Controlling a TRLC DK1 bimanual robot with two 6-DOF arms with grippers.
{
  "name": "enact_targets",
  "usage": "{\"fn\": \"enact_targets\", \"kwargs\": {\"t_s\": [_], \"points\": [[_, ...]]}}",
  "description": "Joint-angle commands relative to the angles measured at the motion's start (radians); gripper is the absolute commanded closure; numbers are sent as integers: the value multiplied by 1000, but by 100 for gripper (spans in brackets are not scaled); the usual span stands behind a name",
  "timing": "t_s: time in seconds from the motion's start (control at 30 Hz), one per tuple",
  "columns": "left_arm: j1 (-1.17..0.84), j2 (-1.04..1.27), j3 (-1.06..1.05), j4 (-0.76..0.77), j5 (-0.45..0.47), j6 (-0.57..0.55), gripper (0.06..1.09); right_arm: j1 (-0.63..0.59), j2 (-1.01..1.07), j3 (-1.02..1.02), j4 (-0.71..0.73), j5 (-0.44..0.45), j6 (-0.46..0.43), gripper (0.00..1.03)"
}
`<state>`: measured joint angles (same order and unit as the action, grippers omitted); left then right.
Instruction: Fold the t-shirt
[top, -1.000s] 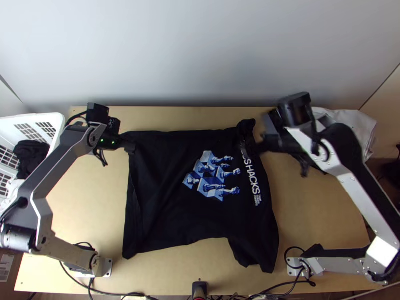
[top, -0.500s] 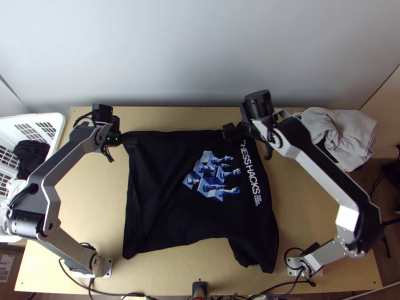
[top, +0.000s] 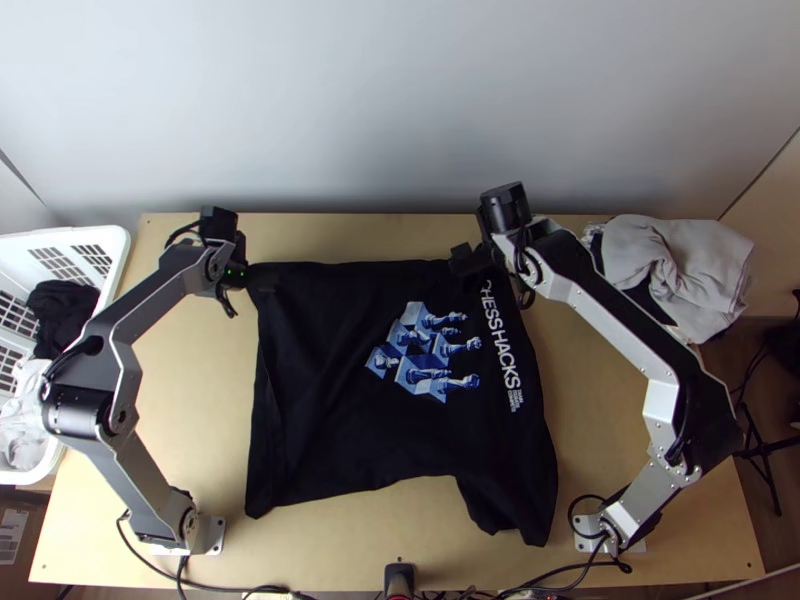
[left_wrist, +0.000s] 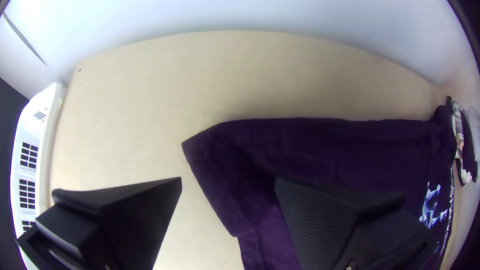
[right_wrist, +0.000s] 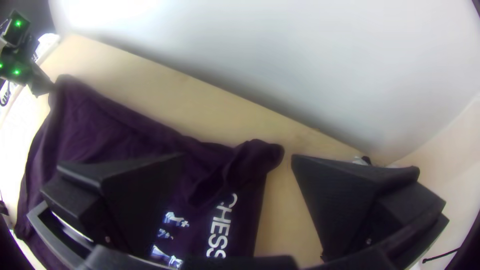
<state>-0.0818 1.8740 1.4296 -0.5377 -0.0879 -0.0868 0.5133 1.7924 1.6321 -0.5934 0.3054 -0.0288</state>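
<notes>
one t-shirt, two grippers, one basket, one cloth pile. shirt was dark, mid-table, mostly spread, blue-white print facing up, white lettering beside it. a narrow lengthwise crease ran down its left side; the far right corner was bunched and one part stuck out at the near right. white basket sat at the left edge of the table, dark cloth and pale cloth inside. pale grey pile lay at the far right, with some dark cloth by it, right arm partly across that side. cables ran along the near edge, by a small black device. left gripper was at the far left corner, fingers wide apart, one over cloth, one over bare table. right gripper was at the bunched far right corner, fingers also wide apart, nothing pinched. couldn't tell whether either touched the cloth.
</notes>
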Motion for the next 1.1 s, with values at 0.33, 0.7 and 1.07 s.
{"fn": "enact_targets", "kwargs": {"t_s": [0.33,0.7,1.07], "points": [[36,131,130,-38,0,-42,47,-9,-7,-51,112,4,-39,4],[40,152,160,-48,8,-57,87,-13,-24,-71,113,4,-48,5],[42,119,161,-45,11,-54,105,-62,39,-97,136,-48,-117,5]]}}
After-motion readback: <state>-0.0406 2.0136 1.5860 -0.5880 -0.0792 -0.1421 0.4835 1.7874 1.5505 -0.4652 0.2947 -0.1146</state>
